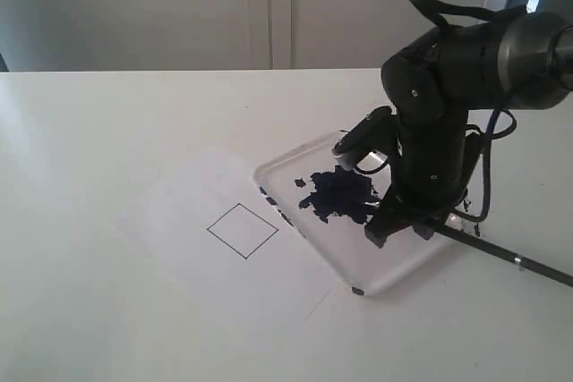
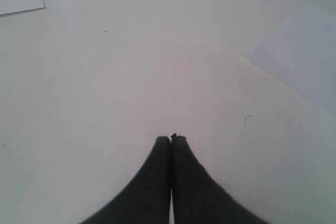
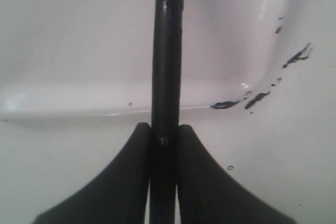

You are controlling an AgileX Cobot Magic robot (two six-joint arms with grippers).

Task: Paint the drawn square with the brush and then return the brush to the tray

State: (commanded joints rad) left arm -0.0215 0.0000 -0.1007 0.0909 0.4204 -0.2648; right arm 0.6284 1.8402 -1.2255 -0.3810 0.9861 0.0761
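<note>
Clamping the brush [image 3: 167, 66], right jaws point its tip, seemingly, into the tray [image 1: 356, 255] for paint; left jaws sit closed, empty.

— Where's the drawn square [image 1: 243, 231]?
— On the table [image 1: 107, 149], just beside the tray [image 1: 354, 275], not touching, at its eight o'clock.
— And the brush [image 1: 497, 254]?
— Across the tray's rim, handle running out toward four o'clock.
</note>
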